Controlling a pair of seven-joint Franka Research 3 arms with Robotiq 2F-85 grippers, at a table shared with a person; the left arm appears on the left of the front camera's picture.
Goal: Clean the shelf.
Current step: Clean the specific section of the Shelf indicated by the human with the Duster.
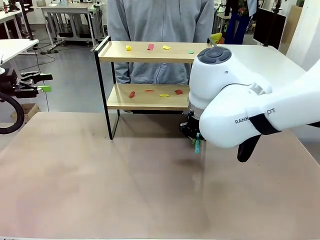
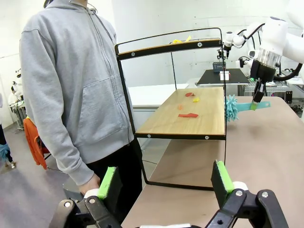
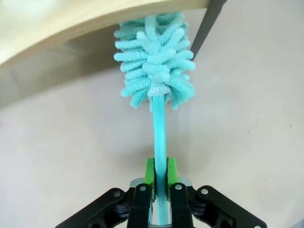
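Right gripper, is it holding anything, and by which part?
Yes: the right gripper is shut on a teal duster, pinching its thin handle, well back from the fluffy head.

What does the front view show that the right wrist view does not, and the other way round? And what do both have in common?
Front view's own: the person behind the shelf, coloured scraps on both boards, and the open left gripper. Right wrist view's own: a close look at the teal duster, its fluffy head at a board's edge, and the right gripper shut on its handle. Shared: the shelf's wood, the table and the duster.
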